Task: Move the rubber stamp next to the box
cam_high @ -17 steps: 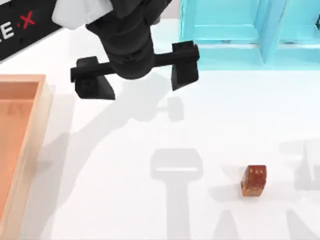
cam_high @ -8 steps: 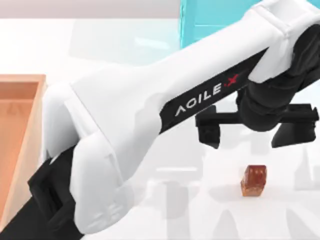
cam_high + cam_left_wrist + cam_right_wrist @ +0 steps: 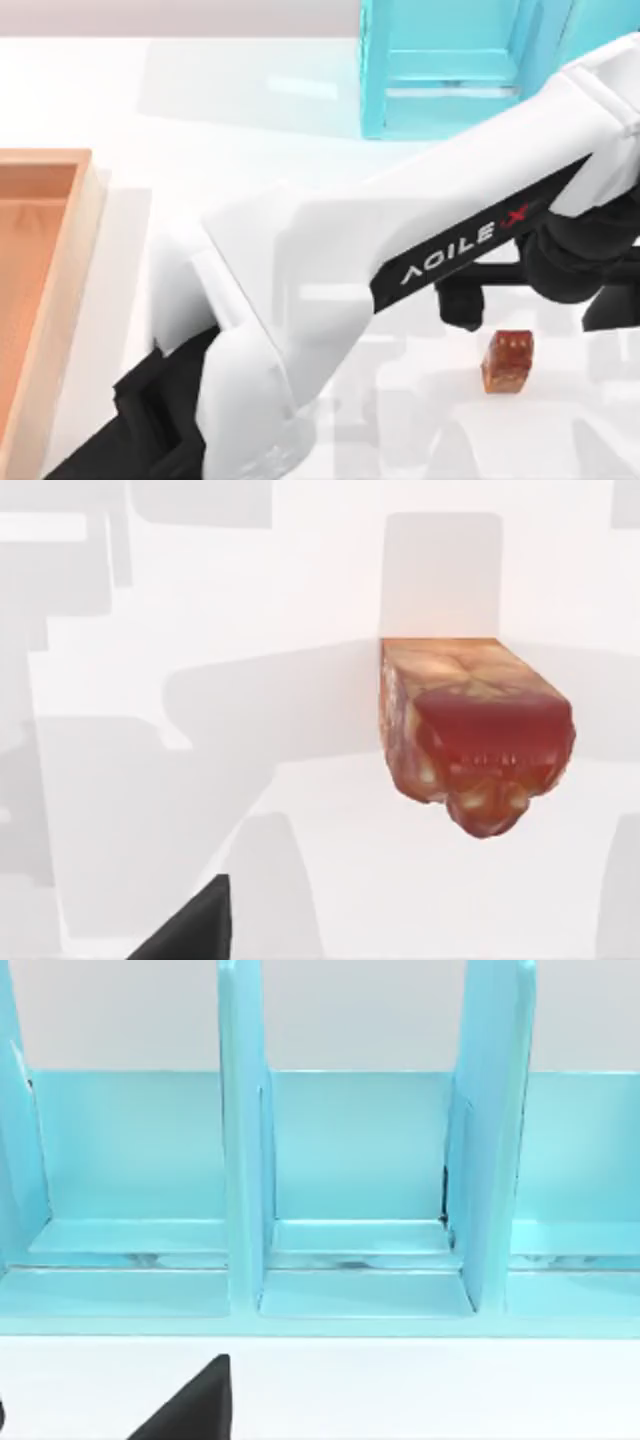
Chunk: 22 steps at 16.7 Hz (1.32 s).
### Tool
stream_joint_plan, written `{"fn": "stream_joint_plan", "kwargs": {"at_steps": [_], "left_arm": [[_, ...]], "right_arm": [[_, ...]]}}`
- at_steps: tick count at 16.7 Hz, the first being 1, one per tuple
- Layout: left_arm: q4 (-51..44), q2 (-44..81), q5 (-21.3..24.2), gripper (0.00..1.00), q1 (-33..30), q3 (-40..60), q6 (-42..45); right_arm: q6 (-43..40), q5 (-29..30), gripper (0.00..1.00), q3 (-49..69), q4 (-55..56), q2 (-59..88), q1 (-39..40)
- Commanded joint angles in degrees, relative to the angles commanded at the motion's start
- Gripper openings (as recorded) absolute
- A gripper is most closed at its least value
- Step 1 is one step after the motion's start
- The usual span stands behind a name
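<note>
My left tool [image 3: 535,300], fingers spread and empty, hangs just above and slightly behind the rubber stamp [image 3: 507,362], which sits on the worktop's [image 3: 250,130] right side, well apart from the wooden box [image 3: 70,260] at left.

Rubber stamp [image 3: 507,361] right, box [image 3: 70,290] far left

Illumination is bright and even across the white table [image 3: 250,120]; overlapping soft grey shadows fall near the right edge around the rubber stamp [image 3: 506,362]; the stamp's gloss shows pale highlights.
</note>
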Motion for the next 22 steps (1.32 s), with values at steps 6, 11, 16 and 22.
{"fn": "stream_joint_plan", "kwargs": {"at_steps": [6,11,16,22], "left_arm": [[4.2,-0.8,0.0,1.00,0.4,-4.4,0.5],[18.1,-2.4,0.0,1.00,1.0,-20.8,1.0],[25.7,-3.0,0.0,1.00,1.1,-28.6,1.1],[25.7,-3.0,0.0,0.77,1.1,-28.6,1.1]], "right_arm": [[0.0,0.0,1.00,0.0,0.0,0.0,0.0],[0.0,0.0,1.00,0.0,0.0,0.0,0.0],[0.0,0.0,1.00,0.0,0.0,0.0,0.0],[0.0,0.0,1.00,0.0,0.0,0.0,0.0]]}}
